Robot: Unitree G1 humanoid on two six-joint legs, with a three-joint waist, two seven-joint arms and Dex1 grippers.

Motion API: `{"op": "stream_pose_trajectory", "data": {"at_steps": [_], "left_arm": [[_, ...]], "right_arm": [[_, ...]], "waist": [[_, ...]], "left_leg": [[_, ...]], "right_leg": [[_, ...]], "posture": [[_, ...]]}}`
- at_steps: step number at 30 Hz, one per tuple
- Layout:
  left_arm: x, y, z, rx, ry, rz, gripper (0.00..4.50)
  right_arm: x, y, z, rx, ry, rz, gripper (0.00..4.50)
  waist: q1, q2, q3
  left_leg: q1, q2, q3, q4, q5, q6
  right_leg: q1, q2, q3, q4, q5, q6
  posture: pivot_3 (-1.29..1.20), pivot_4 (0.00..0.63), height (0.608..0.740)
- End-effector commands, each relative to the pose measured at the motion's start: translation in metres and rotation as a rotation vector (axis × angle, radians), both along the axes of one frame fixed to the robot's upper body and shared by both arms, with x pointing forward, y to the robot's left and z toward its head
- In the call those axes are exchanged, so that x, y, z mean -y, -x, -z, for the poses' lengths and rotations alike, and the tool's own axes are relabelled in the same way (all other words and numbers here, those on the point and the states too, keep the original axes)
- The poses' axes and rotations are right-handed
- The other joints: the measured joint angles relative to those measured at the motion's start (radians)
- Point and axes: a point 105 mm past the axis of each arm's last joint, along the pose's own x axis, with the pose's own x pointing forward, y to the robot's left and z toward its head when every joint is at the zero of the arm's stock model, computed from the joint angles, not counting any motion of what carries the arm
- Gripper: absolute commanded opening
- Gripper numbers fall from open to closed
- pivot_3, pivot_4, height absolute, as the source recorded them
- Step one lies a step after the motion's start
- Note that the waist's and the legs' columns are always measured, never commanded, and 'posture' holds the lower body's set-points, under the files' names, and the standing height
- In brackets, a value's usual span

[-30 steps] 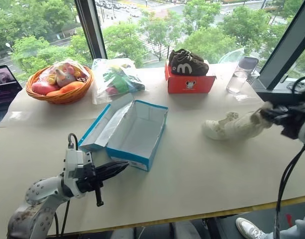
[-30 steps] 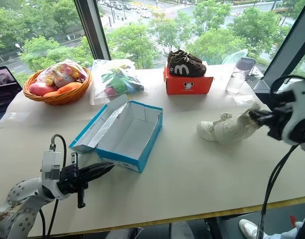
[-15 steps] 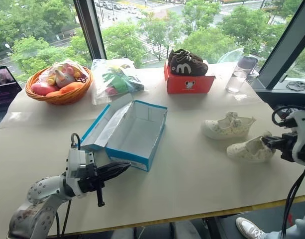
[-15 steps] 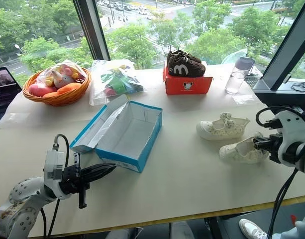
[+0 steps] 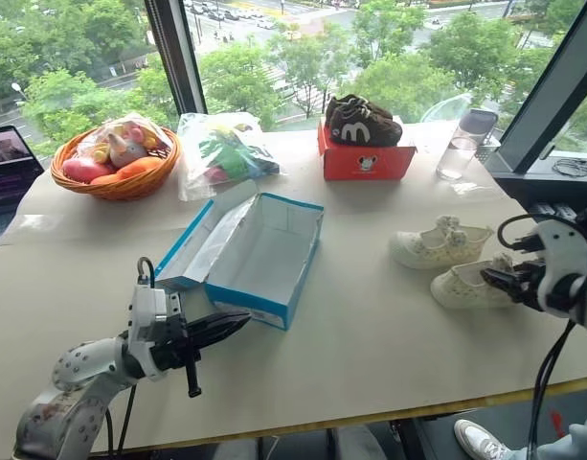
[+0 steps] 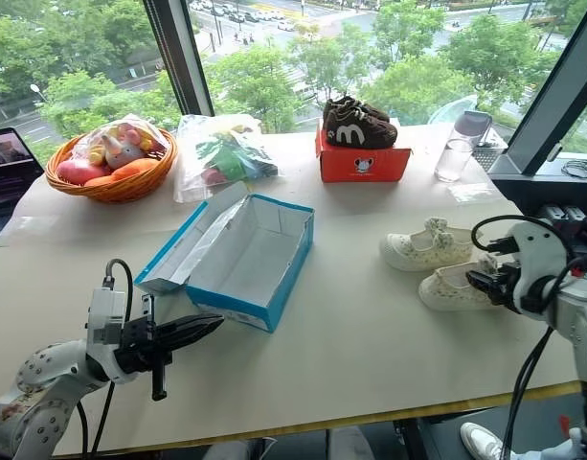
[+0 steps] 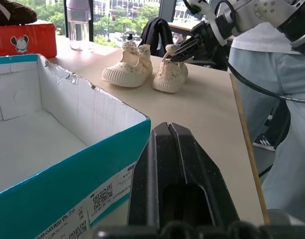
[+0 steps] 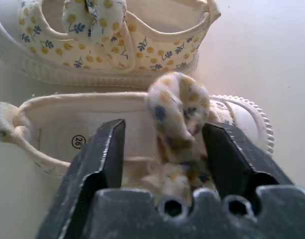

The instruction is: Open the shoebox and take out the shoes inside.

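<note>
The open shoebox sits mid-desk, empty. Two shoes lie side by side near the right edge. My right claw is spread wide around the nearer shoe's strap; my left claw is closed, empty.

2 shoes beside empty shoebox

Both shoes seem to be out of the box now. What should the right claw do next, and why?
Probably back away. The right claw is open around the near shoe, which rests on the table beside the other shoe; the shoebox looks empty.
</note>
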Motion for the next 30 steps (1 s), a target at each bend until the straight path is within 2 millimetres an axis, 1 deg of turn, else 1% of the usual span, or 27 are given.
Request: {"op": "stream_pose_trajectory", "data": {"at_steps": [1,5,7,8,9,10,11,13,14,16,18,19,20,22,23,24,25,26,28,30], "left_arm": [[0.001,0.002,-0.007,0.040,-0.002,0.008,0.00],[0.001,0.002,-0.008,0.044,-0.001,0.003,0.00],[0.001,0.002,-0.008,0.049,-0.004,-0.004,0.00],[0.000,0.001,-0.009,0.049,0.001,-0.021,0.00],[-0.001,0.000,-0.010,0.050,0.005,-0.033,0.00],[-0.002,0.000,-0.010,0.051,0.011,-0.048,0.00],[-0.003,-0.002,-0.010,0.056,0.013,-0.072,0.00],[-0.005,-0.006,-0.011,0.061,0.033,-0.128,0.00],[-0.006,-0.007,-0.012,0.061,0.045,-0.156,0.00],[-0.010,-0.008,-0.015,0.059,0.073,-0.220,0.00],[-0.018,-0.010,-0.016,0.049,0.081,-0.300,0.00],[-0.029,-0.016,-0.020,0.052,0.104,-0.383,0.00],[-0.041,-0.021,-0.025,0.047,0.146,-0.462,0.00],[-0.076,-0.037,-0.033,0.052,0.206,-0.697,0.00],[-0.094,-0.044,-0.034,0.059,0.208,-0.828,0.00],[-0.110,-0.050,-0.032,0.050,0.211,-0.935,0.00],[-0.119,-0.053,-0.030,0.039,0.214,-0.996,0.00],[-0.137,-0.057,-0.025,0.014,0.219,-1.099,0.00],[-0.163,-0.060,-0.017,0.001,0.239,-1.236,0.00],[-0.182,-0.061,-0.005,0.006,0.195,-1.344,0.00]], "right_arm": [[-0.022,0.009,-0.056,0.176,-0.019,-0.151,4.45],[-0.037,0.014,-0.067,0.237,-0.060,-0.247,4.45],[-0.051,0.015,-0.079,0.299,-0.102,-0.316,4.45],[-0.066,0.012,-0.087,0.384,-0.161,-0.386,4.45],[-0.076,0.011,-0.093,0.443,-0.204,-0.431,4.45],[-0.084,0.007,-0.091,0.467,-0.239,-0.449,4.45],[-0.094,-0.004,-0.078,0.455,-0.239,-0.445,4.45],[-0.106,-0.024,-0.051,0.419,-0.219,-0.394,4.45],[-0.109,-0.033,-0.044,0.428,-0.244,-0.354,4.45],[-0.106,-0.051,-0.032,0.462,-0.294,-0.244,4.45],[-0.102,-0.061,-0.015,0.451,-0.267,-0.167,4.45],[-0.101,-0.065,-0.005,0.434,-0.223,-0.150,4.45],[-0.101,-0.068,0.000,0.432,-0.219,-0.138,4.45],[-0.100,-0.073,0.008,0.444,-0.230,-0.099,4.45],[-0.100,-0.074,0.014,0.444,-0.223,-0.089,4.45],[-0.100,-0.076,0.020,0.440,-0.205,-0.083,4.45],[-0.100,-0.077,0.024,0.438,-0.192,-0.081,4.45],[-0.098,-0.079,0.032,0.427,-0.169,-0.065,4.45],[-0.093,-0.083,0.044,0.420,-0.165,-0.027,4.45],[-0.091,-0.085,0.055,0.403,-0.138,-0.011,4.45]], "waist": [[-0.003,0.000,0.000],[0.000,-0.001,-0.001],[0.001,-0.002,0.000],[0.001,-0.001,0.000],[-0.003,-0.002,0.000],[-0.005,-0.002,0.000],[-0.005,-0.002,0.000],[-0.004,-0.004,-0.002],[-0.004,-0.005,-0.002],[-0.002,-0.006,-0.003],[0.002,-0.005,-0.002],[0.004,-0.005,-0.002],[0.010,-0.005,-0.002],[0.012,-0.005,-0.002],[0.012,-0.005,-0.002],[0.012,-0.005,-0.002],[0.011,-0.005,-0.002],[0.008,-0.005,-0.002],[0.003,-0.005,-0.002],[-0.001,-0.005,-0.003]], "left_leg": [[0.000,0.000,0.000,0.000,0.000,0.000],[0.001,0.001,0.000,0.000,-0.001,0.001],[0.000,0.000,0.000,0.001,-0.001,0.001],[0.000,0.000,0.000,0.001,-0.001,0.001],[0.000,0.000,0.000,0.001,-0.001,0.001],[0.000,0.001,0.000,0.001,-0.001,0.002],[0.000,0.001,0.001,0.001,-0.001,0.002],[0.002,0.001,0.001,0.001,-0.002,0.003],[0.002,0.001,0.001,0.001,-0.002,0.003],[0.002,0.001,0.001,0.001,-0.002,0.003],[0.000,0.000,0.000,0.002,-0.002,0.003],[-0.001,0.000,0.000,0.002,-0.002,0.003],[-0.001,0.000,0.000,0.002,-0.002,0.003],[-0.001,-0.001,-0.001,0.002,-0.002,0.003],[0.000,-0.001,-0.001,0.002,-0.002,0.003],[0.001,0.000,-0.001,0.002,-0.002,0.003],[0.002,0.000,-0.001,0.002,-0.002,0.003],[0.003,0.000,-0.001,0.002,-0.002,0.003],[0.005,0.000,-0.001,0.002,-0.002,0.003],[0.004,0.000,-0.001,0.002,-0.002,0.003]], "right_leg": [[0.000,0.000,0.000,0.000,0.000,0.000],[0.001,0.001,0.000,0.000,0.000,0.000],[0.001,0.000,0.000,-0.001,0.000,0.000],[0.001,0.000,0.000,-0.001,0.000,0.000],[0.001,0.000,0.000,-0.001,0.000,0.000],[0.001,0.001,0.000,-0.001,0.000,0.000],[0.001,0.001,0.000,0.000,0.000,0.000],[0.002,0.001,0.000,0.000,0.000,0.000],[0.002,0.001,0.000,0.000,0.000,0.000],[0.002,0.001,0.000,0.000,0.000,0.000],[0.000,0.000,0.001,0.000,0.001,0.000],[-0.001,0.000,0.001,0.000,0.001,0.000],[-0.001,0.000,0.001,0.000,0.001,-0.001],[-0.001,-0.001,0.000,0.000,0.004,-0.005],[0.000,-0.001,0.000,0.000,0.004,-0.005],[0.000,0.000,0.000,0.001,0.002,-0.001],[0.001,0.000,0.000,0.001,0.001,0.000],[0.002,0.000,0.000,0.001,0.001,0.000],[0.003,0.000,0.000,0.002,0.001,0.000],[0.003,0.000,0.000,0.001,0.001,0.000]], "posture": [[0.00,0.150,0.740],[0.00,0.150,0.740],[0.00,0.150,0.740],[0.00,0.150,0.740],[0.00,0.150,0.740],[0.00,0.150,0.740],[0.00,0.150,0.740],[0.00,0.150,0.740],[0.00,0.150,0.740],[0.00,0.150,0.740],[0.00,0.150,0.740],[0.00,0.150,0.740],[0.00,0.150,0.740],[0.00,0.150,0.740],[0.00,0.150,0.740],[0.00,0.150,0.740],[0.00,0.150,0.740],[0.00,0.150,0.740],[0.00,0.150,0.740],[0.00,0.150,0.740]]}}
